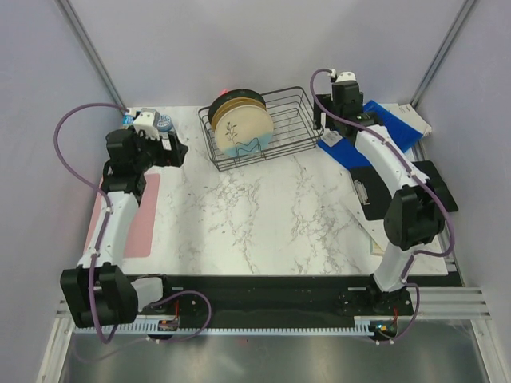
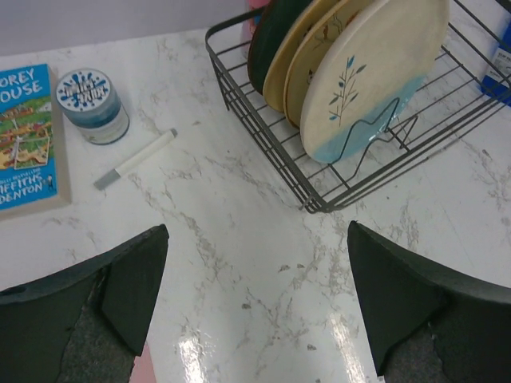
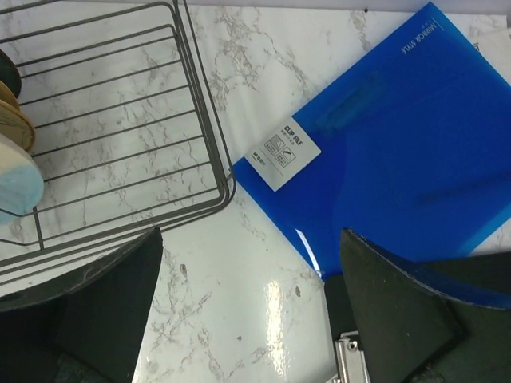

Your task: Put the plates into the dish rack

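The left hand [image 2: 257, 239] hangs above the desk [image 2: 239, 279] with its two dark fingers [image 2: 136, 271] spread wide and nothing between them; only bare marbled surface shows in the gap. Just ahead of it and to its right stands the near corner of the dish rack [image 2: 263, 152], a black wire basket resting on the desk. All four plates [image 1: 239, 124] stand on edge in it, packed together at its left end and leaning against one another. Frontmost is the cream-and-light-blue plate [image 2: 363, 80] with its sprig facing the hand and a wavy wire divider crossing its lower part. Behind it come a tan plate [image 2: 303, 76] showing a bit of leaf pattern, a second tan plate [image 2: 279, 60], and at the back the dark teal plate [image 2: 263, 32]. The rest of the rack, to the right of the plates, holds only wire. Left of the rack on the desk lie a white marker [image 2: 136, 158], a round blue-and-white tin [image 2: 94, 104] and a picture book [image 2: 24, 136], with a pink mat [image 1: 144, 215] nearer the arm's base. The right hand [image 3: 250, 235] hovers past the rack's right end, its fingers likewise well apart and gripping nothing, with the rack's corner to one side below it. To the other side lies a blue clip file [image 3: 399, 144], just beside the rack, and a metal clip [image 3: 351, 363] shows at the lower edge of the right wrist view.
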